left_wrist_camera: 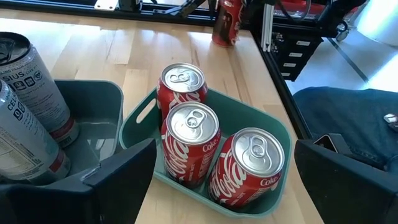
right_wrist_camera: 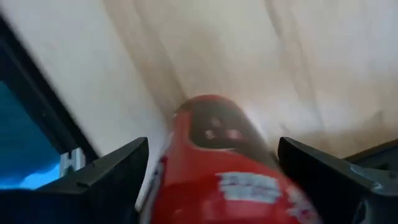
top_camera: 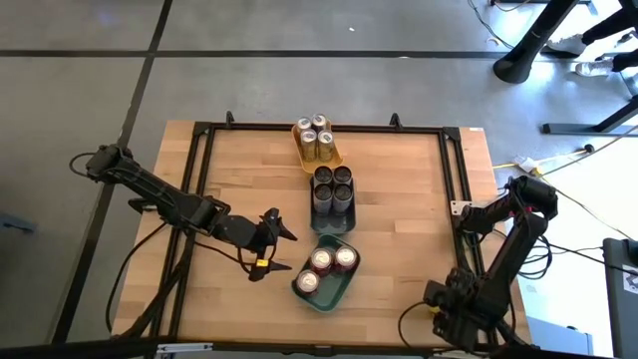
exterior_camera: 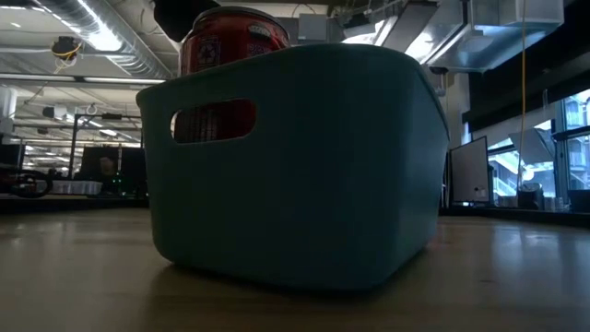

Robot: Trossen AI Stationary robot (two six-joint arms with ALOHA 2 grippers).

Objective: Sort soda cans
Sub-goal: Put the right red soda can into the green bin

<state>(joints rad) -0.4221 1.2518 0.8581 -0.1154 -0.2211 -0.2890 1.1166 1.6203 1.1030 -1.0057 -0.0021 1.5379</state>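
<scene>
Sorting soda cans into trays on the counter [top_camera: 399,229], with both grippers spread wide and holding nothing.

Just ahead of the left gripper [top_camera: 271,244] sits the teal tray [top_camera: 334,289] with three red cans [top_camera: 332,261], upright and touching, silver tops and pull tabs showing, white script on their sides. Beyond it in the row stands the grey tray [top_camera: 332,211] with four whitish-silver cans [top_camera: 332,181], printed in dark lettering, and farther still the yellow tray [top_camera: 317,160] with four gold cans [top_camera: 315,135]. Near the counter's corner, the right gripper [right_wrist_camera: 211,180] has its jaws wide either side of one more red can [right_wrist_camera: 224,168], close in front of it and blurred; whether the fingers touch it cannot be told.
</scene>
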